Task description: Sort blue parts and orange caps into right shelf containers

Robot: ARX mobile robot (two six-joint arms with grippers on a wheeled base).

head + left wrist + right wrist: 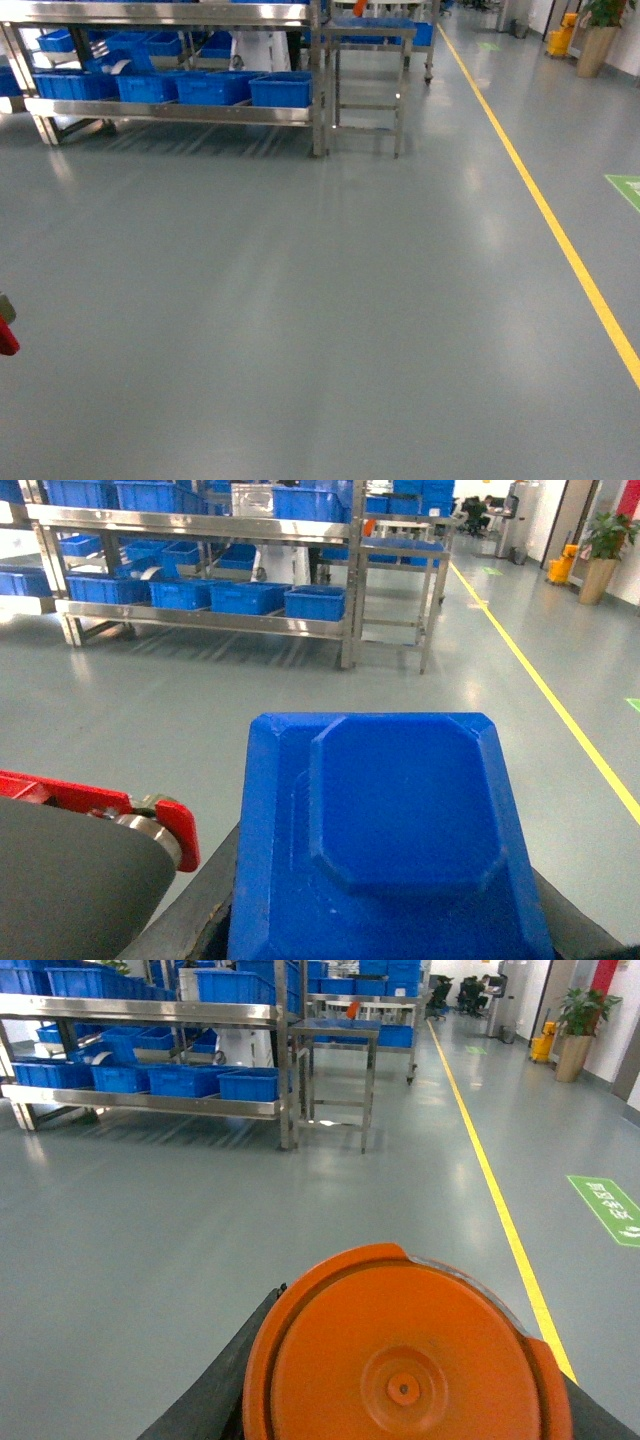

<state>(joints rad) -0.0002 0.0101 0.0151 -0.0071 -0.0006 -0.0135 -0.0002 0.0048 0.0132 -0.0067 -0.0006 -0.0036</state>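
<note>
Blue parts come first on the left: one blue part point(385, 835) fills the left wrist view, a chunky moulded block with a raised octagonal face and bevelled edges, seated between the dark jaws of the left gripper point(385, 945), which looks clamped on it. It reads as rigid, light plastic, smooth enough to slip, so the flat sides are the safest hold. On the right, an orange cap point(405, 1355) sits face-on in the right gripper point(400, 1430), apparently pinched by its rim; it looks stiff, light and round, so likely to roll. The left shelf containers stand well ahead across the floor point(300, 300).
</note>
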